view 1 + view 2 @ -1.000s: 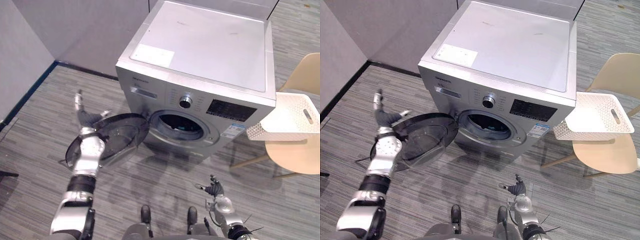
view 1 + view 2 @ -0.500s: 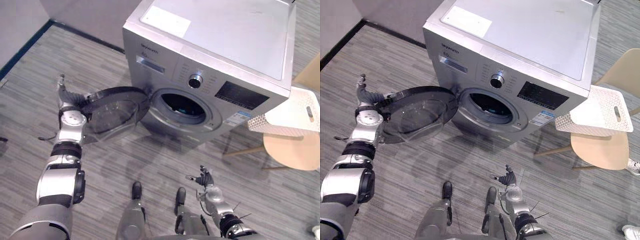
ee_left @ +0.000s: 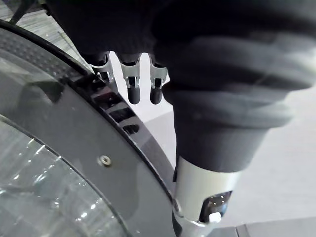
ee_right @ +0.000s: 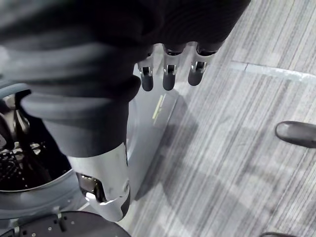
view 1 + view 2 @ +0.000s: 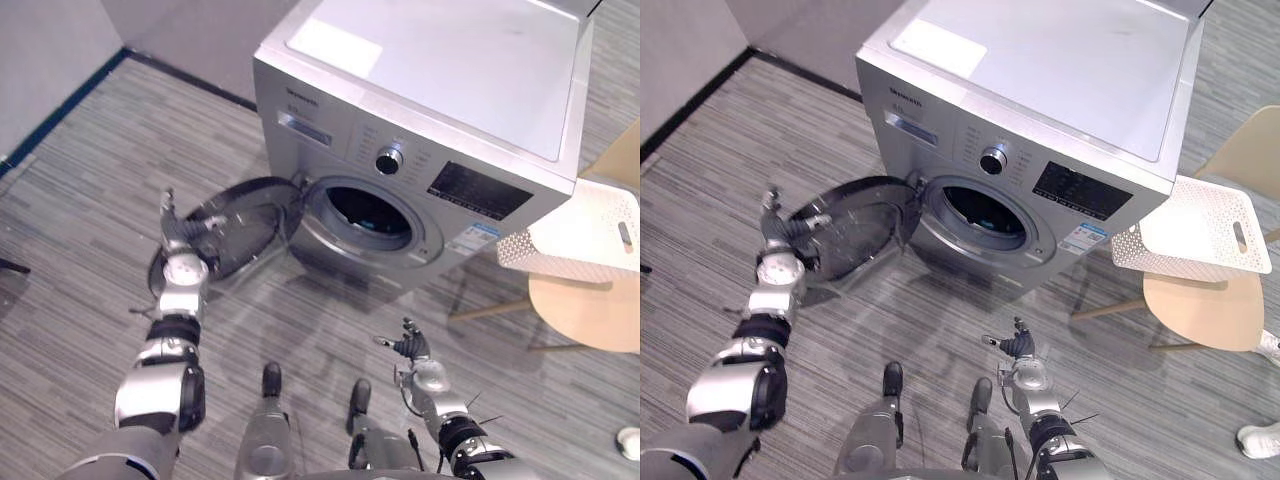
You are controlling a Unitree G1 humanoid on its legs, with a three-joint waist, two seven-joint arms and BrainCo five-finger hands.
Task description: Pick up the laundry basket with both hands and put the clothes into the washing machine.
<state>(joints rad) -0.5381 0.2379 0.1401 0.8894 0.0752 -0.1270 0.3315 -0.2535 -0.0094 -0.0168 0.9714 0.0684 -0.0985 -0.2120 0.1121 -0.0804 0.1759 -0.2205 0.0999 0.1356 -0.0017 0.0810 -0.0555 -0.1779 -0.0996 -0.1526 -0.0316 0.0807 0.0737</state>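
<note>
My left hand [image 5: 184, 268], fingers straight, is at the rim of the washing machine's [image 5: 440, 90] open door [image 5: 245, 225]. My right hand [image 5: 412, 352] hangs spread above the floor. The white laundry basket [image 5: 590, 225] rests on the chair [image 5: 585, 310] beside the machine.

2 head cams look down at washer [image 5: 440, 90]; 2 wrist cams v. close.

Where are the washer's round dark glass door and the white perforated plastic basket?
Round dark glass door [image 5: 248, 222]: left eye view, glass pane.
White perforated plastic basket [image 5: 1145, 258]: right eye view, perforated side wall.
</note>
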